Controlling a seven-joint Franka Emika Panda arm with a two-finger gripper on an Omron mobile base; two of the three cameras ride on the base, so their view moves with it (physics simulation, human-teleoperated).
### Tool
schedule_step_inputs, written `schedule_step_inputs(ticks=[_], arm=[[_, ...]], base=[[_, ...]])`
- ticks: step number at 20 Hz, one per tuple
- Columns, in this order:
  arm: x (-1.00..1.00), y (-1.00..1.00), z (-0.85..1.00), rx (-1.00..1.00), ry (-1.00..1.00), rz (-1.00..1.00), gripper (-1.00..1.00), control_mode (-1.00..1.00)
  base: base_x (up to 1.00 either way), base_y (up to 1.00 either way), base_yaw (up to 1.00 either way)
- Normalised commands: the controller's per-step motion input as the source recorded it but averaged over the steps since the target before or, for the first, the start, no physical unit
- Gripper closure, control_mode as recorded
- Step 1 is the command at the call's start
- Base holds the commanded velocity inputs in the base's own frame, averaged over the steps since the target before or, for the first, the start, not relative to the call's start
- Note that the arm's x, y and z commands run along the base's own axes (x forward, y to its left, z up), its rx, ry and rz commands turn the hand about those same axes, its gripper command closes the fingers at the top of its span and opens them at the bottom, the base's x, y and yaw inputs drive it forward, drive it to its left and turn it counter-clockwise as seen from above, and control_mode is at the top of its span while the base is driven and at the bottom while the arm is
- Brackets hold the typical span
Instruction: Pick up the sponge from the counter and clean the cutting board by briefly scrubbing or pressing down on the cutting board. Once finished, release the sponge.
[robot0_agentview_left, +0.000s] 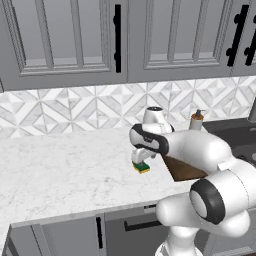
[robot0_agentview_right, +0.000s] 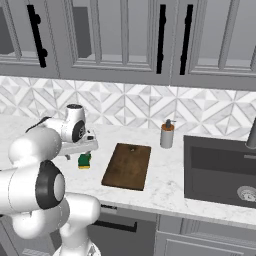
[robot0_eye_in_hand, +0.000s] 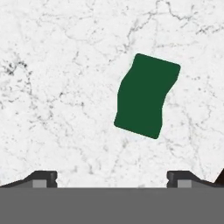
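Claw above sponge, pre-grasp.
Claw (robot0_eye_in_hand: 112, 177) released, hovering over sponge (robot0_eye_in_hand: 145, 95) on tabletop (robot0_agentview_left: 60, 160), beside cutting board (robot0_agentview_right: 127, 166). Risk: sponge sits off-centre and skewed; closing now may clip its edge.

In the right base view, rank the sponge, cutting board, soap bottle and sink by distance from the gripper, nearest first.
1. Sponge: on the counter, just below the gripper.
2. Cutting board: flat on the counter, to the sponge's right.
3. Soap bottle: upright past the board's far right corner.
4. Sink: dark basin at the far right.
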Motion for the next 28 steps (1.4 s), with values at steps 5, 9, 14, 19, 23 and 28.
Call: schedule_step_inputs(ticks=[5,9,14,19,23,28], arm=[[0.15,-0.02,-0.24,0.00,0.00,0.00,-1.00,-1.00],[0.01,0.00,-0.31,0.00,0.00,0.00,-1.00,-1.00],[0.04,0.00,-0.34,0.00,0.00,0.00,-1.00,-1.00],[0.14,0.00,-0.24,0.00,0.00,0.00,-1.00,-1.00],[0.24,0.00,-0.16,0.00,0.00,0.00,-1.00,-1.00],[0.29,0.00,-0.10,0.00,0.00,0.00,-1.00,-1.00]], base=[[0.00,0.00,0.00],[0.00,0.00,0.00],[0.00,0.00,0.00],[0.00,0.00,0.00],[0.00,0.00,0.00],[0.00,0.00,0.00]])
